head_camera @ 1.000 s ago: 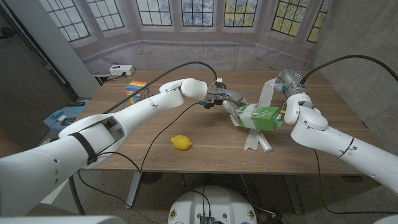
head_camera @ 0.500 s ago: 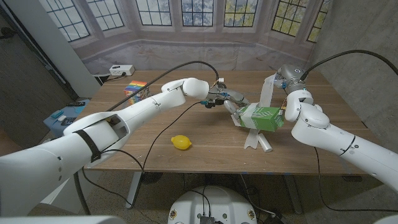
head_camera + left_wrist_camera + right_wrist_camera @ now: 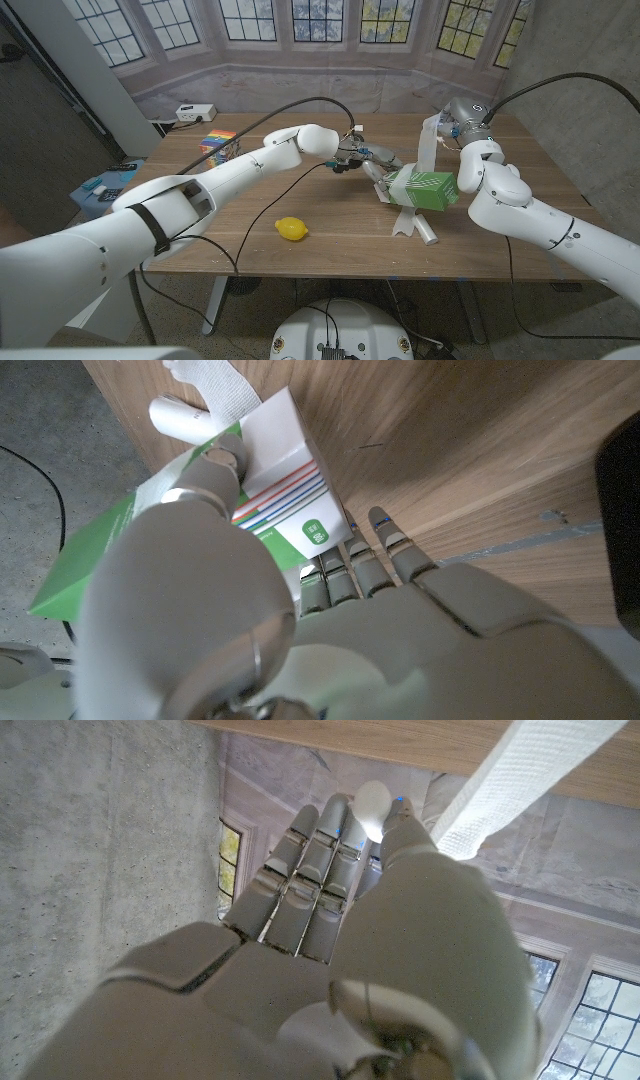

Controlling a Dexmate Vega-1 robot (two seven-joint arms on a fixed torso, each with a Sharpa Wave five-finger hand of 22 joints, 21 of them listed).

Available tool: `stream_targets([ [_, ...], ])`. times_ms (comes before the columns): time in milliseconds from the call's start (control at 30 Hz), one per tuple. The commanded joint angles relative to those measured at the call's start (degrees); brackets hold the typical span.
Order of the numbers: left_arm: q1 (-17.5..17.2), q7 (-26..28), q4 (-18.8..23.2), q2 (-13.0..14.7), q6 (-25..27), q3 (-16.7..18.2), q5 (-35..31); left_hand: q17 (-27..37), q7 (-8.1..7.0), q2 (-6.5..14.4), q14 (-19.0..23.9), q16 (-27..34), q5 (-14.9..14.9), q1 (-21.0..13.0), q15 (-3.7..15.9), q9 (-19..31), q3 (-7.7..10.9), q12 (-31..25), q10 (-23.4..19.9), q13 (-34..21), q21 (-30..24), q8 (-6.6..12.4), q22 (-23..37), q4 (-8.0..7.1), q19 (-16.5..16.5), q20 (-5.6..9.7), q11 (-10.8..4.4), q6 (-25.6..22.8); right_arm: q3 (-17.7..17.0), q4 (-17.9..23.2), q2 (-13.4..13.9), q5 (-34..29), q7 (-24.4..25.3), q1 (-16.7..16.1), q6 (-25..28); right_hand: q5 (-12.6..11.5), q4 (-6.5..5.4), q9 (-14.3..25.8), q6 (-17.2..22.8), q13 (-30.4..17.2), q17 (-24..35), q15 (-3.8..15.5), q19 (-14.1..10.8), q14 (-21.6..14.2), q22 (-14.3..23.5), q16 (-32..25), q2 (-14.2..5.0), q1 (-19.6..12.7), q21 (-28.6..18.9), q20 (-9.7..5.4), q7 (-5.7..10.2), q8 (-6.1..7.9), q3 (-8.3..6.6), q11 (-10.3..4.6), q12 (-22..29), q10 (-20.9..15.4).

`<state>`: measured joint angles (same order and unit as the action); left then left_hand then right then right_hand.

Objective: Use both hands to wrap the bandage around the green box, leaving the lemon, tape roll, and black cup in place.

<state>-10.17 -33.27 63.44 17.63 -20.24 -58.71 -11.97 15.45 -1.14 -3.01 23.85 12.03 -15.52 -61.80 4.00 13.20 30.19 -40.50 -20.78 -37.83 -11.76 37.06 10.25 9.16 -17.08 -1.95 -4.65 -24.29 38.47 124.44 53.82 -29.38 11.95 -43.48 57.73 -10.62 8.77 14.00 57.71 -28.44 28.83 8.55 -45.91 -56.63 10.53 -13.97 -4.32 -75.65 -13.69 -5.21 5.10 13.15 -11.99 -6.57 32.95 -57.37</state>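
Note:
The green and white box (image 3: pixel 424 188) is held tilted just above the table's right half. My left hand (image 3: pixel 366 156) grips its left end, and the thumb (image 3: pixel 215 470) lies over the box (image 3: pixel 275 460). A white bandage strip (image 3: pixel 428 145) rises from the box to my right hand (image 3: pixel 454 118), which pinches its upper end. In the right wrist view the strip (image 3: pixel 510 780) runs off from that hand's fingertips (image 3: pixel 372 805). More bandage (image 3: pixel 404 222) hangs below the box down to a roll (image 3: pixel 428 233) on the table. The roll (image 3: pixel 182 418) lies in front of the box.
The lemon (image 3: pixel 291 229) sits near the front edge, left of the box. A rainbow-coloured block (image 3: pixel 218 140) lies at the back left, and a white power box (image 3: pixel 195 112) stands on the table's back left corner. A blue-topped side surface (image 3: pixel 100 186) is at far left.
My right hand has risen a little with the bandage strip, pulling it tauter. The box has tipped slightly upward. The left hand keeps its hold.

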Motion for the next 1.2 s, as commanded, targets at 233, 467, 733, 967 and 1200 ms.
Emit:
stream_targets([
  [233, 1.64, 0.39, -4.94, -2.22, -2.27, -0.86, 0.35, 0.05, -1.13, 5.25, 0.11, -0.28, -0.24, 3.46, 0.22, 0.13, 0.49, -0.27, -4.07, -0.13, -0.27, 14.17, 0.25, -0.14, 0.18, 0.12, -3.85, -4.80, 0.68, 4.34, 0.04, -2.68, -2.13, -0.05, 2.21, -0.27, 0.17, 0.12, 0.36, -0.30, 0.30, 5.24, -0.27, -0.35, 0.11, 0.18, -0.51, -1.23, -0.13, -1.62, -0.14, 0.15, 0.04, -1.20, 0.14, -1.48],
  [467, 2.21, 0.34, -6.36, -2.69, -2.77, -1.12, 0.36, 0.05, -0.95, 5.31, 0.02, -0.31, -0.21, 3.55, 0.18, 0.13, 0.47, -0.29, -4.07, -0.14, -0.25, 14.21, 0.25, -0.20, 0.23, 0.09, -3.81, -4.78, 1.23, 5.90, -0.08, -3.85, -2.77, 0.03, 3.11, -0.26, 0.17, 0.13, 0.40, -0.30, 0.41, 5.23, -0.29, -0.37, 0.11, 0.20, -0.53, -1.24, -0.13, -1.62, -0.15, 0.14, 0.06, -1.07, 0.09, -1.50],
  [733, 2.89, 0.62, -8.27, -3.24, -3.75, -1.34, 0.31, 0.05, -0.99, 5.34, 0.11, -0.27, -0.20, 3.57, 0.15, 0.18, 0.47, -0.33, -4.07, -0.17, -0.26, 14.23, 0.25, -0.20, 0.21, 0.09, -3.81, -4.64, 1.71, 7.30, -0.28, -5.08, -3.32, 0.10, 3.53, -0.24, 0.14, 0.14, 0.31, -0.34, 0.53, 5.22, -0.27, -0.38, 0.11, 0.23, -0.59, -1.24, -0.11, -1.58, -0.27, 0.09, 0.09, -1.26, 0.07, -1.53],
  [967, 3.37, 0.82, -9.34, -3.60, -3.94, -1.48, 0.22, 0.05, -0.91, 5.36, 0.08, -0.28, -0.19, 3.58, 0.09, 0.13, 0.44, -0.32, -4.04, -0.15, -0.25, 14.28, 0.25, -0.17, 0.24, 0.05, -3.64, -4.72, 1.28, 8.60, -0.29, -5.73, -3.30, -0.55, 3.18, -0.23, 0.17, 0.15, 0.44, -0.38, 0.61, 5.23, -0.28, -0.36, 0.11, 0.28, -0.59, -1.27, -0.11, -1.56, -0.32, 0.12, 0.11, -1.15, 0.06, -1.57],
  [1200, 3.93, 1.13, -10.81, -4.18, -4.51, -1.81, -0.04, 0.08, -0.96, 5.42, 0.05, -0.25, -0.17, 3.69, 0.00, 0.12, 0.35, -0.32, -3.96, -0.19, -0.25, 14.31, 0.26, -0.24, 0.26, 0.04, -3.68, -4.70, 1.19, 10.48, -0.14, -7.02, -3.39, -1.61, 3.89, -0.22, 0.14, 0.15, 0.46, -0.39, 0.72, 5.22, -0.29, -0.41, 0.10, 0.28, -0.61, -1.23, -0.10, -1.56, -0.30, 0.10, 0.16, -1.12, 0.01, -1.55],
])
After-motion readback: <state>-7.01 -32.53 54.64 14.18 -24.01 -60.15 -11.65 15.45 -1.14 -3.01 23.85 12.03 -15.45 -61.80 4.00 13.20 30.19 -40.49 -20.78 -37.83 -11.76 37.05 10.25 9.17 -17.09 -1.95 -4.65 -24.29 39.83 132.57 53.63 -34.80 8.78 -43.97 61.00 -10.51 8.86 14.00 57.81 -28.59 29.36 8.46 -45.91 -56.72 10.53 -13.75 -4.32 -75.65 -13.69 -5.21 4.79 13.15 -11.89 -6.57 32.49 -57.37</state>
